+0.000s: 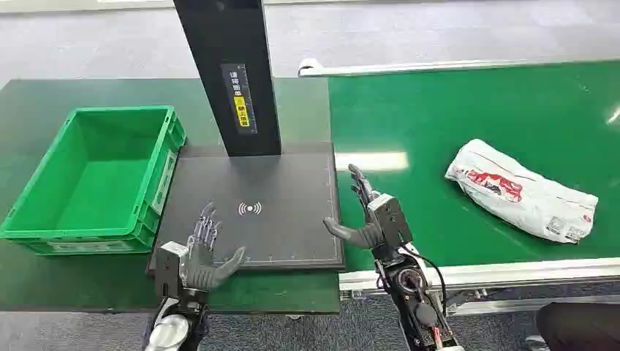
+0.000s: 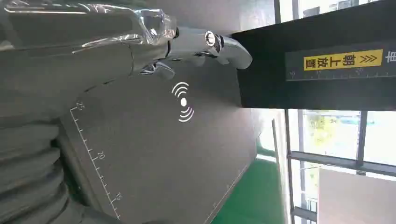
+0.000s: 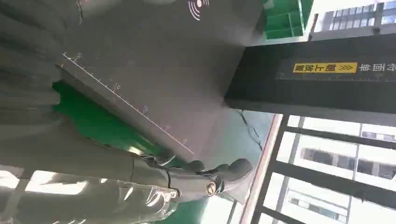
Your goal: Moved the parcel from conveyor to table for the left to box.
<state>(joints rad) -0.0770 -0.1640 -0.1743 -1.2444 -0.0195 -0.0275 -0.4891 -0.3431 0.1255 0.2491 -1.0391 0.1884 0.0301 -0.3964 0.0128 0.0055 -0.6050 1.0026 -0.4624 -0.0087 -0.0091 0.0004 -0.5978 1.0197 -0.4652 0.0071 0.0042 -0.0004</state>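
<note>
A white plastic-wrapped parcel (image 1: 520,189) with red print lies on the green conveyor belt (image 1: 468,117) at the right. My right hand (image 1: 369,212) hovers open at the belt's near left edge, well left of the parcel, fingers spread and holding nothing. My left hand (image 1: 202,252) is open over the near edge of the black scanner pad (image 1: 252,208), fingers apart. The empty green box (image 1: 95,175) stands to the left of the pad. In the left wrist view my left hand (image 2: 154,42) reaches over the pad (image 2: 177,154); in the right wrist view my right hand (image 3: 154,182) is beside the pad (image 3: 163,70).
A black scanner post (image 1: 230,73) with a yellow label rises from the back of the pad. The dark green table (image 1: 44,102) carries the box and pad. The conveyor's white frame (image 1: 482,274) runs along its near side.
</note>
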